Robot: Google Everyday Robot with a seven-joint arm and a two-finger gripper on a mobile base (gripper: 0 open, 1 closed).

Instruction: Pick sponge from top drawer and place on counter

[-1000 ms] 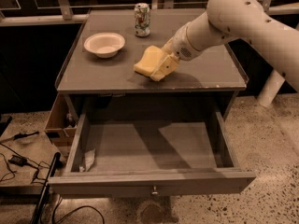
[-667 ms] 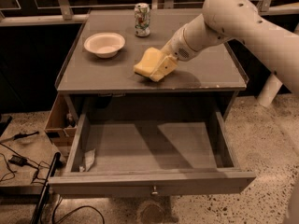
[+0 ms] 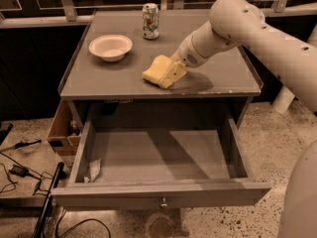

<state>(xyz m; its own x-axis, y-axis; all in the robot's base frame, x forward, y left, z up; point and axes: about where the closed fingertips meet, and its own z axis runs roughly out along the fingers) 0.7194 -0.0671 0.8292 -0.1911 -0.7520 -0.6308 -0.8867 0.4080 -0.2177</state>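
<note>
The robot's hand [image 3: 171,71] is over the middle of the bench, a bit to the right. It is closed on the right end of a pale yellow soft sponge [image 3: 157,69]. The sponge is tilted, and its left end is down low at the bench top. I cannot tell if it touches. The big white robot arm [image 3: 233,24] comes in from the right side.

The flat grey-brown bench [image 3: 119,81] has two more things on it. A round white bowl [image 3: 110,46] sits on the far left part. A small patterned drink can [image 3: 150,21] stands up straight on the far half, to the right of the bowl. Both are well apart from the sponge.

Under the bench top, the wide grey drawer [image 3: 163,155] is pulled out toward the near side. It has a little knob [image 3: 163,201] in the middle of its front. A crumpled bit of paper [image 3: 93,170] lies in its near left corner.

A brown box [image 3: 60,131] stands beside the bench on the left. Black cables [image 3: 19,170] lie on the floor there.
</note>
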